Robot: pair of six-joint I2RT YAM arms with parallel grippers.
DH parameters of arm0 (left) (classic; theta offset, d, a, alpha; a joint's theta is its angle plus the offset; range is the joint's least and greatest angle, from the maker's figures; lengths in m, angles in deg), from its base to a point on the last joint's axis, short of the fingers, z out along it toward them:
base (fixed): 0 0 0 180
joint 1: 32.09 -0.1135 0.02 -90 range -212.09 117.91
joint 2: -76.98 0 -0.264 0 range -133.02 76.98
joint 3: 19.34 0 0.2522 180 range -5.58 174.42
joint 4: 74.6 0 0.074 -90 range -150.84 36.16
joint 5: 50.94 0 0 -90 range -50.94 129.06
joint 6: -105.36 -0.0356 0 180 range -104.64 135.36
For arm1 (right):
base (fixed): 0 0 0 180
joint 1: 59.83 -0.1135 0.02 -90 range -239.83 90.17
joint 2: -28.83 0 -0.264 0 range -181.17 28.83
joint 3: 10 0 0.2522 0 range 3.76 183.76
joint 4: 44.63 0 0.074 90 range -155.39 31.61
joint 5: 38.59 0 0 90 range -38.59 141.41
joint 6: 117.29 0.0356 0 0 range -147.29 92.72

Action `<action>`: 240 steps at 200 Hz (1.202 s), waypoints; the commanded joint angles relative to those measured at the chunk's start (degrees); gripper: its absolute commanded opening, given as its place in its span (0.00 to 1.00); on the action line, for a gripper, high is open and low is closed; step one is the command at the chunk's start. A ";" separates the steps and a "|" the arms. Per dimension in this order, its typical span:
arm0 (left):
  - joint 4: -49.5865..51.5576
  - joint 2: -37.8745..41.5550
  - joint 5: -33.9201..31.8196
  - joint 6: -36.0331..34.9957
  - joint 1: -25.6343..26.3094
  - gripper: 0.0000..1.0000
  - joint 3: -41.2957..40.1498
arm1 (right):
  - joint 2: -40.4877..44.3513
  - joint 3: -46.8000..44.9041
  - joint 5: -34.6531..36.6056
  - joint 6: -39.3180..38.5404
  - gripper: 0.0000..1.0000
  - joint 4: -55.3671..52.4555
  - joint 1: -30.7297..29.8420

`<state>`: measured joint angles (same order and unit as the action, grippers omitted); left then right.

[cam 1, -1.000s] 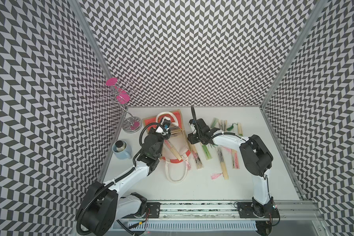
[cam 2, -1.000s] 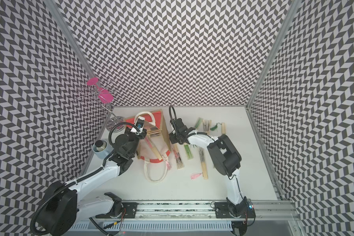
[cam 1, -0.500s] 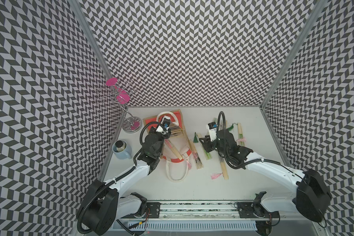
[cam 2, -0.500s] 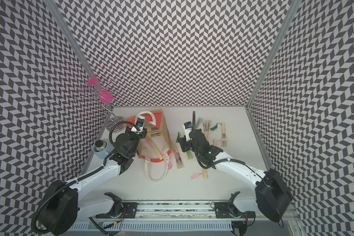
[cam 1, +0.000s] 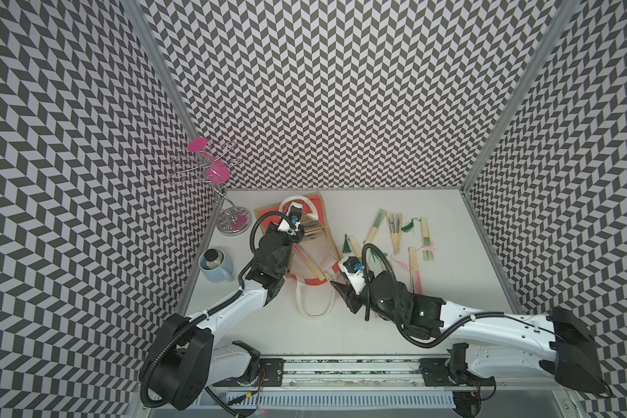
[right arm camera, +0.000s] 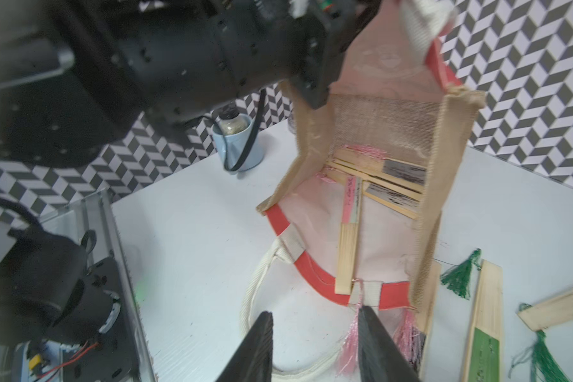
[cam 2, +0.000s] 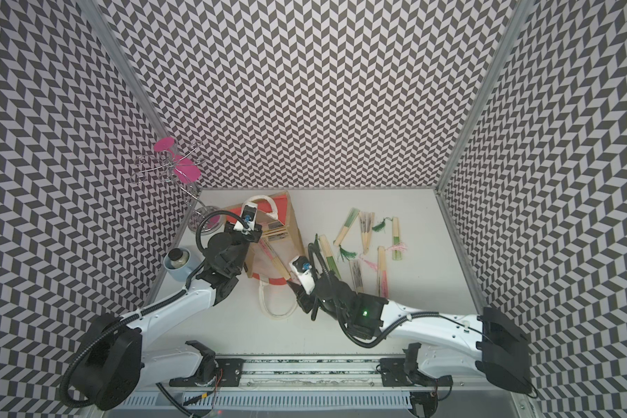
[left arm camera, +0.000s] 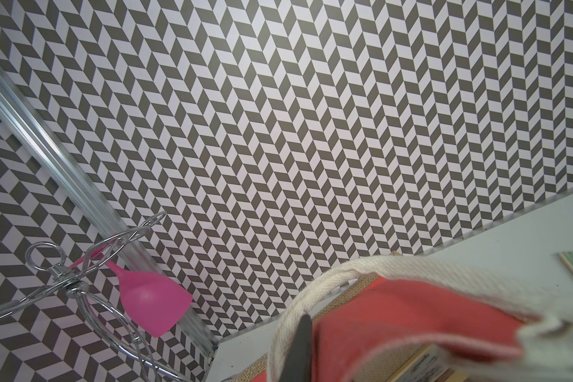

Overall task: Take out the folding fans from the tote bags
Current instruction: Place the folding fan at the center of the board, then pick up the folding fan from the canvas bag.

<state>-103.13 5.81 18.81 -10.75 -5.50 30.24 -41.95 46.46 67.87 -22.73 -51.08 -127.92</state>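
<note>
The tote bag (cam 1: pixel 326 249) (cam 2: pixel 265 258) lies on its side, its mouth facing the front. My left gripper (cam 1: pixel 299 231) (left arm camera: pixel 306 327) is shut on the bag's upper rim beside the cream handle (left arm camera: pixel 311 284) and holds the mouth up. One folding fan (right arm camera: pixel 346 251) (cam 1: pixel 310 264) lies in the mouth, its pink tassel (right arm camera: pixel 351 337) spilling onto the table. More fans (right arm camera: pixel 387 185) lie deep inside. My right gripper (cam 1: pixel 342 296) (cam 2: pixel 299 296) (right arm camera: pixel 315 312) stands open just in front of the mouth, one finger beside the tassel, nothing between the fingers.
Several fans (cam 1: pixel 395 231) (cam 2: pixel 364 231) lie spread on the table right of the bag. The lower handle loop (cam 1: pixel 314 304) rests on the table near my right gripper. A blue mug (cam 1: pixel 216 266) and a wire stand (cam 1: pixel 230 217) with pink glasses are at the left wall.
My right arm has swung from beside the bag's far right side round to the front of its mouth, and its jaws have narrowed a little. The left arm holds still.
</note>
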 commanded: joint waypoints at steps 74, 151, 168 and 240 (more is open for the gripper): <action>-1.75 0.50 0.78 0.80 -0.16 0.00 1.71 | -26.85 16.65 6.59 -1.25 0.34 -4.85 -0.30; -2.72 1.30 1.87 0.44 -0.14 0.00 0.57 | -38.89 25.86 4.86 -2.21 0.34 -6.52 4.15; -2.80 1.32 2.19 0.62 -0.17 0.00 0.53 | -40.31 26.64 4.19 -2.43 0.36 -6.44 5.01; -2.81 1.74 3.02 0.58 -0.16 0.00 0.39 | -45.93 31.42 2.73 -2.82 0.46 -7.35 8.01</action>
<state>-103.15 5.85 19.93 -10.66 -5.65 30.24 -85.56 75.00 71.53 -25.33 -59.04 -121.30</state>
